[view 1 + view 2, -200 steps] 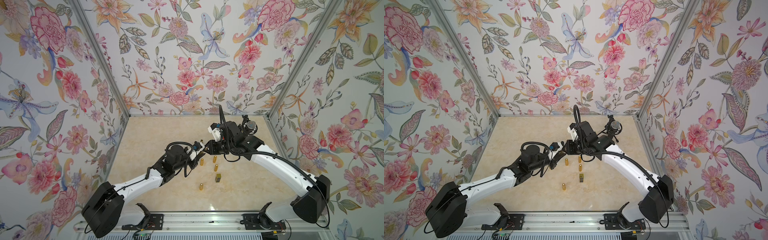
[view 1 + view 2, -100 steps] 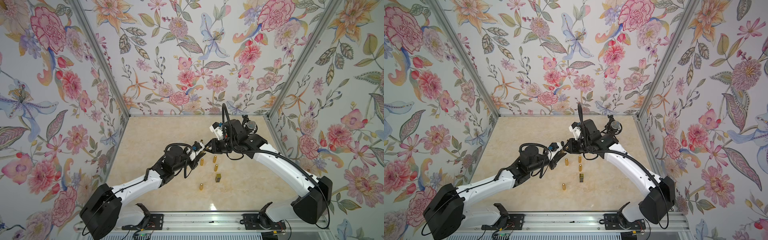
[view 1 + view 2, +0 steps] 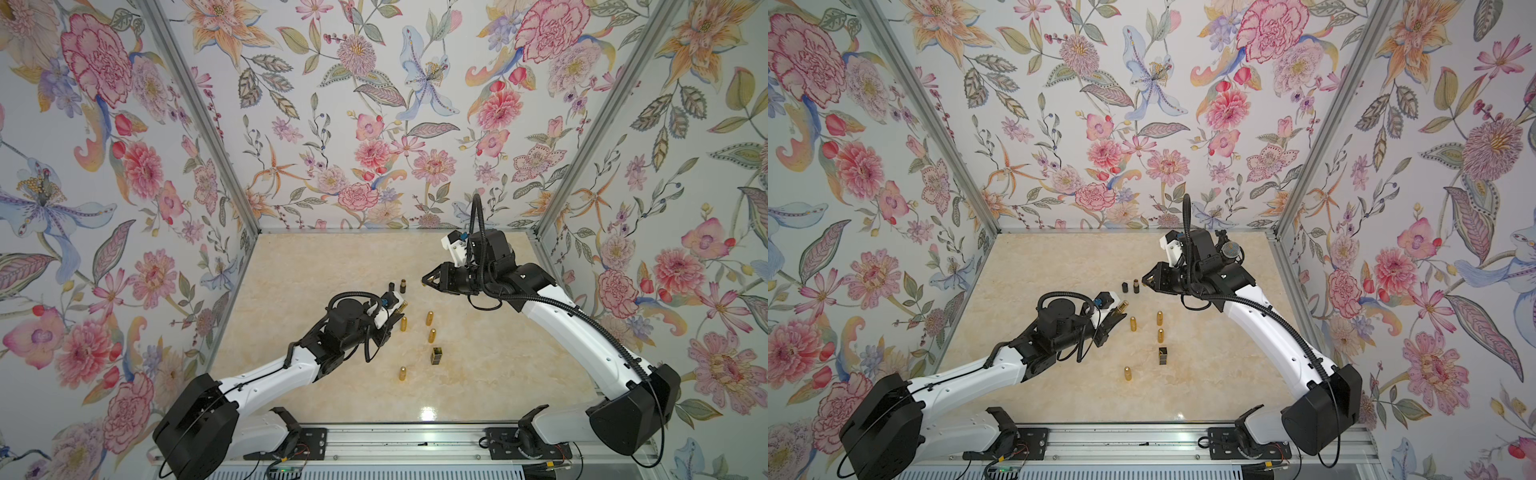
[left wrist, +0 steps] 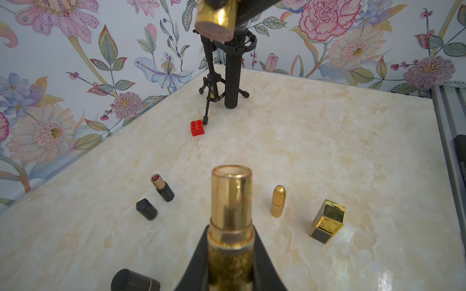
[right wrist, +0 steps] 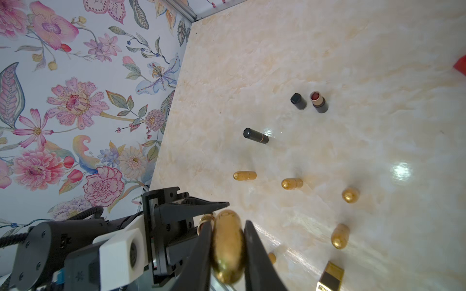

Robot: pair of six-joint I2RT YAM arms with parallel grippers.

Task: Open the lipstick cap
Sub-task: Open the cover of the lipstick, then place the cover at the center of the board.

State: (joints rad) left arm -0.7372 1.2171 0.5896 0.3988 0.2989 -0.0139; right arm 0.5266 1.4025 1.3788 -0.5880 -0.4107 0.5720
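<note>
My left gripper (image 4: 230, 231) is shut on the gold lipstick tube (image 4: 231, 201), whose open top points away from the wrist. In both top views the tube (image 3: 402, 306) (image 3: 1123, 306) hangs above the middle of the table. The rounded gold cap (image 5: 228, 244) is off the tube and sits between the fingers of my right gripper (image 5: 228, 224), which is shut on it. In a top view the right gripper (image 3: 426, 280) hovers a short way right of and behind the tube, with a clear gap between them. The cap (image 4: 216, 19) also shows in the left wrist view.
Several gold bullet-shaped lipsticks (image 3: 429, 318) stand on the marble table (image 3: 316, 266), along with a square gold-and-black one (image 3: 436, 356). An open black lipstick (image 3: 402, 285) and its cap (image 3: 391, 286) stand behind. A black tube (image 5: 256, 136) lies flat. A red brick (image 4: 197, 128) and microphone tripod (image 4: 230, 75) stand far right.
The right gripper has pulled back to the right with the cap, and the gap between cap and tube has widened. The left arm has barely moved.
</note>
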